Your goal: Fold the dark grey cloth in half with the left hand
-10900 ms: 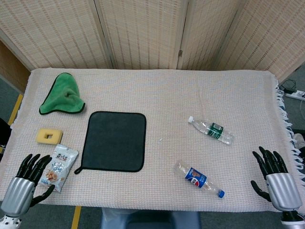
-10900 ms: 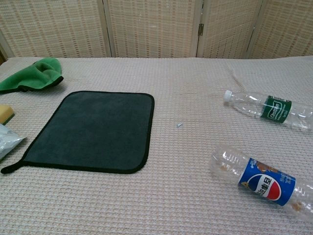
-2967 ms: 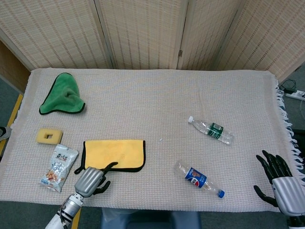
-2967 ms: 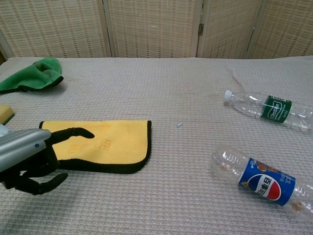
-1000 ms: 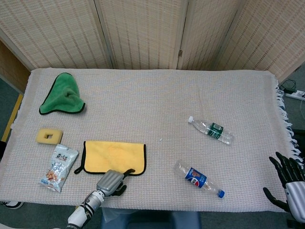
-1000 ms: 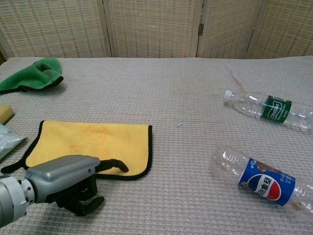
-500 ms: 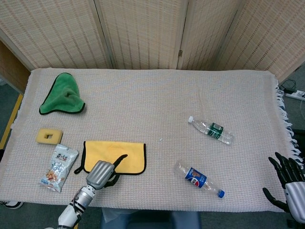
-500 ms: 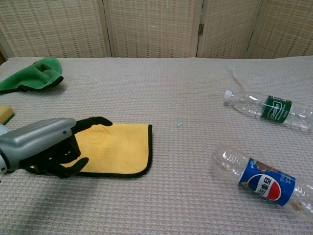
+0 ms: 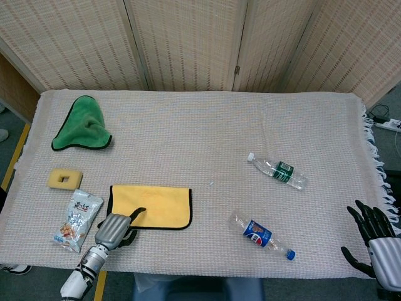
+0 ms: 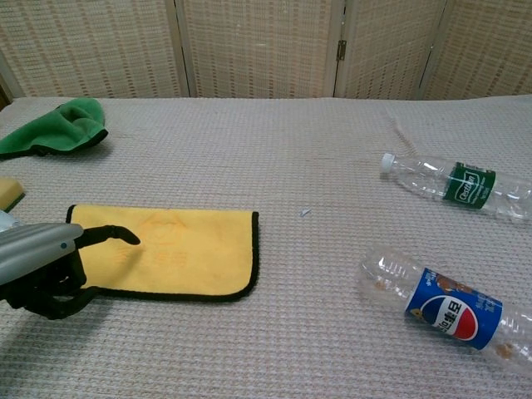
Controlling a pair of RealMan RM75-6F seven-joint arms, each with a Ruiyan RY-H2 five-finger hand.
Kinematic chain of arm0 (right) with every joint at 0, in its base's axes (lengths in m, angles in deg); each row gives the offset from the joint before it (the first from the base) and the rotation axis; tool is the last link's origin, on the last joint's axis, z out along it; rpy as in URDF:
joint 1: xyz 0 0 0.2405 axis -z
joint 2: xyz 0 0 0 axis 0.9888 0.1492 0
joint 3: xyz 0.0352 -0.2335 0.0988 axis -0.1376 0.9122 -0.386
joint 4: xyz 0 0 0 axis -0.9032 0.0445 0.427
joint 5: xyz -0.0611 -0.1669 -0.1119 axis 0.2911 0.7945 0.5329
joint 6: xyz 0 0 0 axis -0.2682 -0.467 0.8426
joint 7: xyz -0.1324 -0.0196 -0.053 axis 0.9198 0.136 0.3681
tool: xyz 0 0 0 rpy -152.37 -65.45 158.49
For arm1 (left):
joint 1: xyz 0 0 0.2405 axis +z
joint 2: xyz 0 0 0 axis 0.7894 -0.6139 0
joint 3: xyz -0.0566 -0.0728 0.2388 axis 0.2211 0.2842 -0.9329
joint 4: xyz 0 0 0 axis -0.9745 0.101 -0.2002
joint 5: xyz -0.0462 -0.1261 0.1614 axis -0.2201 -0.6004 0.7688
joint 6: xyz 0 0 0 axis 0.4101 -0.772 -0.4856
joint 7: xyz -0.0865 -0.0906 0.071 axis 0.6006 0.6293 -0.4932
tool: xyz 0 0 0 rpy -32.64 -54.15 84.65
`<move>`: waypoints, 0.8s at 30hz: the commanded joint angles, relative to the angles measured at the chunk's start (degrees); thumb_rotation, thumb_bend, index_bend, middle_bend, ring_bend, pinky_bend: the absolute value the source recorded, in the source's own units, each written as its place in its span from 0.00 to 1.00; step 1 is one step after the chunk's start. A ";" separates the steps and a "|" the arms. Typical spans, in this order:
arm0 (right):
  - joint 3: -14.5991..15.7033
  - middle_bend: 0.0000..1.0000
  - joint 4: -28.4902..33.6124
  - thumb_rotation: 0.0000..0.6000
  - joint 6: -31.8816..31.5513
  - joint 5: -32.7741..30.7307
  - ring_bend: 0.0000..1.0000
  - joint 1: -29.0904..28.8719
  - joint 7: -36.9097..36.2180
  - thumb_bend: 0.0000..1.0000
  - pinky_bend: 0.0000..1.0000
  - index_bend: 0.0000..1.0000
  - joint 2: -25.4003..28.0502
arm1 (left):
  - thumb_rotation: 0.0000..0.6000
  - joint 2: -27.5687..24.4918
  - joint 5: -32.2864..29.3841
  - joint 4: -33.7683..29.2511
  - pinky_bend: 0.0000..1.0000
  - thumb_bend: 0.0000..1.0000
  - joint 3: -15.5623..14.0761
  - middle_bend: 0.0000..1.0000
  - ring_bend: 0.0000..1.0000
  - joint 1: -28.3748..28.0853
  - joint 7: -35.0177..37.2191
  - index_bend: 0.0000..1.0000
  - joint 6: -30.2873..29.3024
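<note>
The cloth [image 9: 153,207] lies folded in half at the near left of the table, yellow side up with a dark border [image 10: 179,249]; no dark grey face shows. My left hand [image 9: 113,229] sits at the cloth's near left corner. One finger is stretched out over the yellow surface and the others are curled in, holding nothing [image 10: 37,258]. My right hand [image 9: 374,241] hangs off the table's near right corner with its fingers spread and empty; the chest view does not show it.
A green cloth [image 9: 81,125] lies crumpled at the far left. A yellow sponge [image 9: 64,179] and a snack packet [image 9: 78,219] sit left of the folded cloth. A green-label bottle [image 10: 453,184] and a Pepsi bottle [image 10: 445,312] lie on the right.
The cloth lay flat and dark grey at first; it is now folded, yellow up. Over the last second my left hand slid left along its near edge to the left corner.
</note>
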 commanded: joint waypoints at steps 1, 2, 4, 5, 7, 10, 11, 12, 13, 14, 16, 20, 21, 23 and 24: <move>0.01 0.00 0.05 1.00 0.13 -0.06 0.00 -0.08 -0.09 0.35 0.00 0.00 0.07 | 1.00 -0.10 -0.01 0.77 1.00 0.57 -0.48 1.00 1.00 0.62 0.00 0.19 -0.24; 0.00 0.00 0.06 1.00 0.16 -0.08 0.00 -0.11 -0.07 0.35 0.00 0.00 0.09 | 1.00 -0.18 -0.03 1.10 1.00 0.57 -0.66 1.00 1.00 0.83 -0.08 0.19 -0.28; 0.04 0.00 0.10 1.00 0.23 -0.04 0.00 -0.13 -0.03 0.35 0.00 0.00 0.09 | 1.00 -0.18 -0.02 1.73 1.00 0.57 -0.91 1.00 1.00 1.19 -0.29 0.20 -0.39; 0.08 0.00 0.12 1.00 0.26 0.03 0.00 -0.14 -0.01 0.35 0.00 0.00 0.10 | 1.00 -0.17 0.06 2.00 1.00 0.57 -1.01 1.00 1.00 1.36 -0.33 0.20 -0.50; 0.17 0.00 0.17 1.00 0.26 0.21 0.00 -0.15 -0.07 0.35 0.00 0.00 0.12 | 1.00 -0.21 0.20 2.53 1.00 0.57 -1.20 1.00 1.00 1.76 -0.21 0.20 -0.76; 0.18 0.00 0.19 1.00 0.14 0.26 0.00 -0.10 -0.01 0.35 0.00 0.00 0.12 | 1.00 -0.41 0.29 3.35 1.00 0.57 -1.61 1.00 1.00 2.45 -0.20 0.21 -1.07; 0.17 0.00 0.18 1.00 0.15 0.26 0.00 -0.12 0.01 0.35 0.00 0.00 0.10 | 1.00 -0.47 0.29 3.66 1.00 0.57 -1.81 1.00 1.00 2.69 -0.43 0.21 -1.11; 0.18 0.00 0.17 1.00 0.24 0.25 0.00 -0.14 0.09 0.35 0.00 0.00 0.09 | 1.00 -0.50 0.26 3.88 1.00 0.57 -1.97 1.00 1.00 2.84 -0.65 0.21 -1.09; 0.22 0.00 0.19 1.00 0.34 0.26 0.00 -0.18 0.10 0.35 0.00 0.00 0.08 | 1.00 -0.51 0.21 4.11 1.00 0.57 -2.13 1.00 1.00 2.99 -0.93 0.21 -1.05; 0.25 0.00 0.23 1.00 0.44 0.31 0.00 -0.23 0.09 0.35 0.00 0.00 0.07 | 1.00 -0.51 0.15 4.39 1.00 0.57 -2.33 1.00 1.00 3.18 -1.32 0.21 -1.01; 0.25 0.00 0.29 1.00 0.41 0.36 0.00 -0.23 0.21 0.35 0.00 0.00 0.06 | 1.00 -0.50 0.17 4.76 1.00 0.57 -2.56 1.00 1.00 3.57 -1.90 0.22 -1.22; 0.23 0.00 0.32 1.00 0.26 0.33 0.00 -0.16 0.21 0.35 0.00 0.00 0.07 | 1.00 -0.61 1.01 5.08 1.00 0.57 -3.09 1.00 1.00 4.37 -2.96 0.22 -2.17; 0.22 0.00 0.33 1.00 0.23 0.33 0.00 -0.15 0.24 0.35 0.00 0.00 0.07 | 1.00 -0.65 1.28 5.05 1.00 0.57 -3.19 1.00 1.00 4.57 -2.98 0.22 -2.42; 0.27 0.00 0.35 1.00 0.22 0.37 0.00 -0.12 0.29 0.35 0.00 0.00 0.06 | 1.00 -0.75 2.15 5.04 1.00 0.57 -3.37 1.00 1.00 5.00 -2.71 0.22 -3.04; 0.28 0.00 0.36 1.00 0.21 0.39 0.00 -0.11 0.31 0.35 0.00 0.00 0.05 | 1.00 -0.80 2.69 5.03 1.00 0.57 -3.41 1.00 1.00 5.17 -2.41 0.22 -3.39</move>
